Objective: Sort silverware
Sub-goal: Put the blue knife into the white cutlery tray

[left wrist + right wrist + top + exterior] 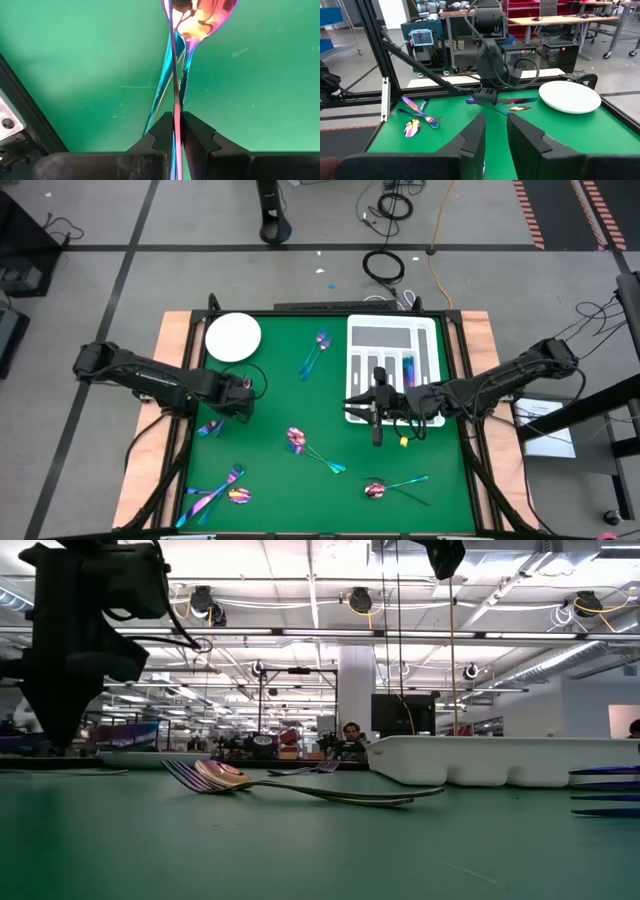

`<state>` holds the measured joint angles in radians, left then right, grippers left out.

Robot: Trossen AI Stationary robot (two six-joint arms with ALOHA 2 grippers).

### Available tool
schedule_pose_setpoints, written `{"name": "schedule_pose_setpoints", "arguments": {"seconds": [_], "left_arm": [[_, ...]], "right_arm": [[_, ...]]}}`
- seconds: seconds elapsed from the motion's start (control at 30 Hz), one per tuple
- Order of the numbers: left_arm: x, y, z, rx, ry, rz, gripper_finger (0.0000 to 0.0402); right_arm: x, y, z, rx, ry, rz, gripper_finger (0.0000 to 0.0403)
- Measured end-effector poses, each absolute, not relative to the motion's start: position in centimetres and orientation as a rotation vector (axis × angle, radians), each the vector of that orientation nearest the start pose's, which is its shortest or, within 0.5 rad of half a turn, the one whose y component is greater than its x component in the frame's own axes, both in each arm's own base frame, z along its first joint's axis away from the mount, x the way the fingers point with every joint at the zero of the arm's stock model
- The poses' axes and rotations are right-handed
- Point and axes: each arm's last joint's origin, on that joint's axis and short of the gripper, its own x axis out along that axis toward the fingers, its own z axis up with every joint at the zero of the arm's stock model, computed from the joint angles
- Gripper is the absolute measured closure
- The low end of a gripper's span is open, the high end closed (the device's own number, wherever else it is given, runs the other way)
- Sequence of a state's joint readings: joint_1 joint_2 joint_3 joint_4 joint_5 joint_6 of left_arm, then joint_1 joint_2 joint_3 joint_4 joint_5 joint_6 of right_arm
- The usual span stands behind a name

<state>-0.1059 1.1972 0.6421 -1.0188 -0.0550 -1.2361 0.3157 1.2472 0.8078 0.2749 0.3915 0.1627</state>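
Your workspace sits in a large, brightly lit industrial hall.

You see the green counter [290, 480] edged by pale wooden boards [176, 340] on a grey floor [150, 220] crossed by dark lines, with black cable coils [383, 265] and a yellow cable [437, 240] lying behind it. Across the room, long ceiling light strips [300, 600] run over white beams and a white column [355, 685]. A dark monitor [403, 715] stands far back, and you can make out a person [350, 732] seated there. Workbenches [560, 22] and red shelving [520, 10] line the hall.
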Motion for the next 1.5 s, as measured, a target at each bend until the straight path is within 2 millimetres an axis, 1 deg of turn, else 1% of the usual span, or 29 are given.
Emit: {"name": "schedule_pose_setpoints", "arguments": {"seconds": [0.3, 0.6, 0.73, 1.5], "left_arm": [[16.5, -1.5, 17.0, -0.823, 1.36, 0.947, 0.0364], [17.0, -1.8, 15.7, -0.808, 1.491, 0.939, 0.0364], [17.1, -1.8, 15.3, -0.799, 1.51, 0.951, 0.0364], [17.2, -1.8, 15.2, -0.784, 1.516, 0.931, 0.0364]], "right_arm": [[26.6, 7.5, 28.8, 0.11, 0.148, -0.088, 0.0332], [26.6, 7.5, 28.8, 0.11, 0.15, -0.087, 0.0332], [26.6, 7.5, 28.8, 0.109, 0.151, -0.088, 0.0332], [26.6, 7.5, 28.8, 0.109, 0.153, -0.087, 0.0332]]}}
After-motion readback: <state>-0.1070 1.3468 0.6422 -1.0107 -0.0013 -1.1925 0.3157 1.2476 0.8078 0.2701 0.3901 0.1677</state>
